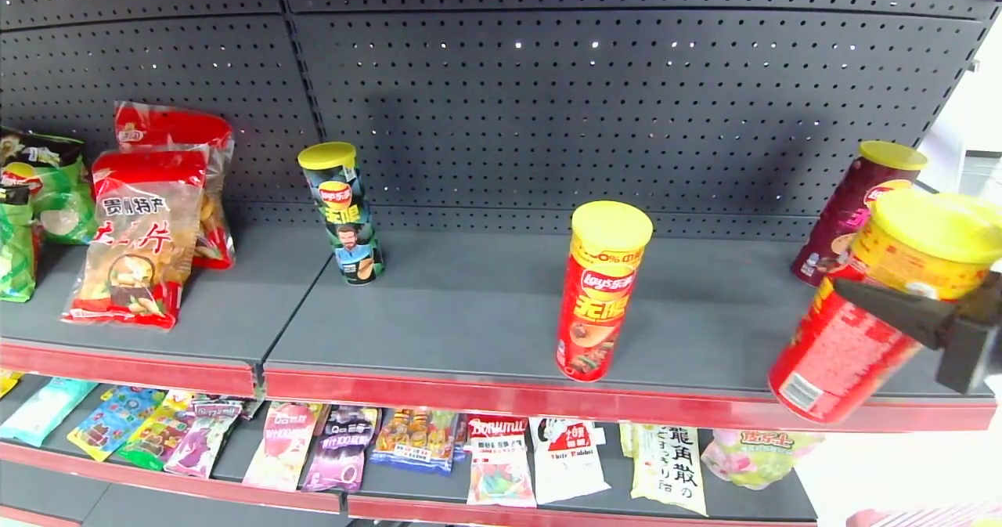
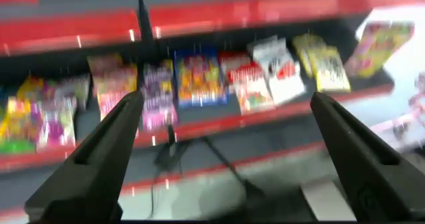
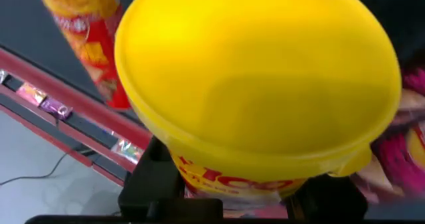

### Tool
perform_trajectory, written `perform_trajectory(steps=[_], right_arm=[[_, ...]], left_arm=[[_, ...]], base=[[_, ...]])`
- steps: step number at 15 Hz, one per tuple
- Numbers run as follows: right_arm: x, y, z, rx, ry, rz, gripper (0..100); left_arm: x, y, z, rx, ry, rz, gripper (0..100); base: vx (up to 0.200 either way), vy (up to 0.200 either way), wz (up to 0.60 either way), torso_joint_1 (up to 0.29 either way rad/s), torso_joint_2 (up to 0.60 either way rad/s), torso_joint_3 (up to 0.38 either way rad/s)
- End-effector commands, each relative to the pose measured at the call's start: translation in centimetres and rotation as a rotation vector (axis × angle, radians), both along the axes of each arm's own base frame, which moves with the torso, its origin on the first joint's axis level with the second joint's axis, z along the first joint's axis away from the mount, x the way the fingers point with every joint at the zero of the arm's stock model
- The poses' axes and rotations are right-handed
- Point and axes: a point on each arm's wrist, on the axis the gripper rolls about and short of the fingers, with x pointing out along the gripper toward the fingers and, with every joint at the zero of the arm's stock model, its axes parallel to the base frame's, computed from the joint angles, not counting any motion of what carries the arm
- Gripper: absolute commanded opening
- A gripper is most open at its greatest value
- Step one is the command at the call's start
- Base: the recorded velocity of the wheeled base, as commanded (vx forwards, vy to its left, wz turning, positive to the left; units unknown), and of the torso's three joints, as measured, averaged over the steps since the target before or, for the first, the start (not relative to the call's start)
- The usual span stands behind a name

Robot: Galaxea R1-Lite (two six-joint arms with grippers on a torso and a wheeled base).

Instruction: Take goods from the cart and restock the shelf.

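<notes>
Head view: the right gripper (image 1: 877, 304) is clamped on the held can (image 1: 841, 355), red with a yellow lid. The can is tilted and sits at the shelf's (image 1: 470, 308) front right edge. 3 more cans stand on the shelf: a red can (image 1: 601, 296) near the front middle, a dark can (image 1: 344, 214) further back and a leaning maroon can (image 1: 849, 214) at the back right. Bags (image 1: 137, 237) fill the left end.

Left wrist view: the left gripper (image 2: 226, 151) has its fingers (image 2: 106, 157) spread wide with nothing between them, facing packets (image 2: 199, 78) on the lower shelf (image 2: 219, 122).

Right wrist view: the right gripper (image 3: 232, 194) grips the held can (image 3: 259, 84) below its lid, and the red can (image 3: 86, 31) stands beyond.
</notes>
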Motion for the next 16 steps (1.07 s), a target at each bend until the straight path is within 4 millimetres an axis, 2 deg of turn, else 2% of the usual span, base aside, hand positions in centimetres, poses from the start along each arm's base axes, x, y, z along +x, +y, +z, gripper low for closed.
perform_trajectory(steps=[1,9,10,11,14,16], right_arm=[[7.3,2.0,-1.2,0.002,0.048,0.049,0],[17.2,4.1,-1.0,0.031,0.048,0.174,0],[17.4,4.1,-1.0,0.031,0.046,0.176,0],[19.1,4.3,-1.4,0.027,0.045,0.174,0],[21.7,4.9,-1.7,0.029,0.032,0.177,0],[22.5,5.3,-2.3,0.028,0.040,0.186,0]], left_arm=[[1.4,-0.2,-1.8,-0.004,-0.034,-0.002,100],[1.3,-0.2,-2.0,0.009,-0.022,-0.006,100],[1.3,-0.2,-2.0,0.010,-0.022,-0.004,100],[1.3,-0.2,-2.0,0.012,-0.022,0.001,100],[1.3,-0.2,-2.0,0.017,-0.025,0.003,100],[1.3,-0.2,-2.0,0.019,-0.025,0.011,100]], base=[[0.000,0.000,0.00,0.000,0.00,0.000],[0.000,0.000,0.00,0.000,0.00,0.000],[0.000,0.000,0.00,0.000,0.00,0.000],[0.000,0.000,0.00,0.000,0.00,0.000],[0.000,0.000,0.00,0.000,0.00,0.000],[0.000,0.000,0.00,0.000,0.00,0.000]])
